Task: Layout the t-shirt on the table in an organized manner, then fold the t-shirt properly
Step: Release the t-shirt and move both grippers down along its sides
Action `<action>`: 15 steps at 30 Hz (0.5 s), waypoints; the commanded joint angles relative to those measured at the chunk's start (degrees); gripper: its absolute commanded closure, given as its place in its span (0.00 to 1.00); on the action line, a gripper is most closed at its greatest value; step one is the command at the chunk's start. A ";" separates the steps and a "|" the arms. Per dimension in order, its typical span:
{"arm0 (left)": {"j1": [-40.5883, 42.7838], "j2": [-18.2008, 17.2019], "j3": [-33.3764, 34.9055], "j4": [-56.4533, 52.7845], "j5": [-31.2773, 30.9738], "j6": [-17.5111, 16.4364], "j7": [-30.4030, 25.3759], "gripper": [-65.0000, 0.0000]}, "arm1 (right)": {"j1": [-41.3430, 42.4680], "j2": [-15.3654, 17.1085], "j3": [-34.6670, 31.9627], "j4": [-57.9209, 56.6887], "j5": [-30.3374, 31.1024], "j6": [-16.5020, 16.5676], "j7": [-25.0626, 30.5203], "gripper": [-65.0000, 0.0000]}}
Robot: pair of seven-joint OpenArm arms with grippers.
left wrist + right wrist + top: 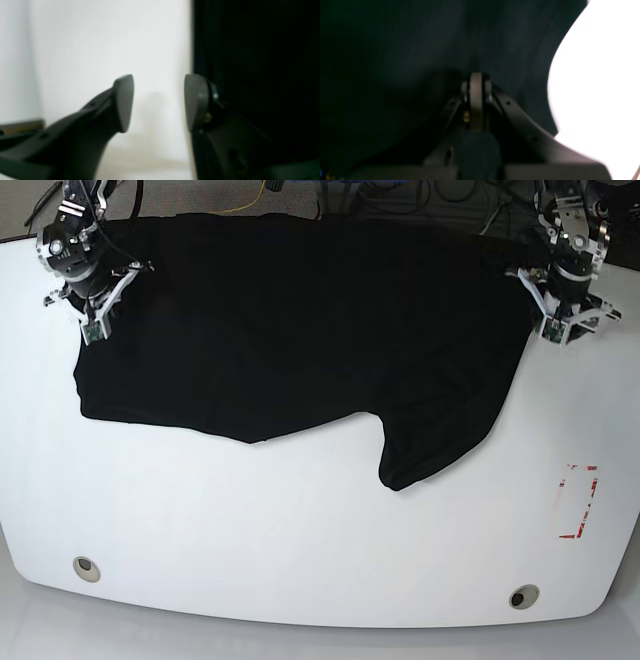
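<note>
Black t-shirt [290, 330] spread across white table's [300, 530] far edge, left pincer [158, 102] apart, right pincer [476, 82] shut and empty above t-shirt.

black t-shirt [290, 340] spread, rumpled, across far half of white table [300, 520]

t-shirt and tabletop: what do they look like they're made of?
T-shirt: looks like soft matte black fabric, likely a knit; it drapes in folds and shows no shine. Table: hard, smooth, glossy white surface, maybe laminate or painted board; soft reflections show near its front edge.
</note>
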 commanded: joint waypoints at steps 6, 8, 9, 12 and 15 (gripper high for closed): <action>-8.31 -2.81 0.12 1.99 1.15 0.53 3.91 0.50 | 8.44 3.12 0.37 0.94 0.32 0.23 -4.09 0.99; -10.50 -2.81 0.03 1.99 1.15 0.53 3.99 0.50 | 10.46 3.21 0.20 -0.11 0.32 0.23 -4.09 0.97; -11.30 -2.72 0.03 1.99 1.15 0.53 3.99 0.50 | 11.43 3.30 0.11 -0.55 0.32 0.15 -4.09 0.96; -13.32 -2.54 0.12 1.99 1.15 0.53 3.82 0.50 | 14.94 3.65 0.11 -2.57 0.23 -0.12 -4.09 0.84; -16.22 -2.54 2.05 1.99 0.97 0.53 3.82 0.50 | 18.55 4.62 0.11 -6.88 0.23 -0.12 -4.09 0.63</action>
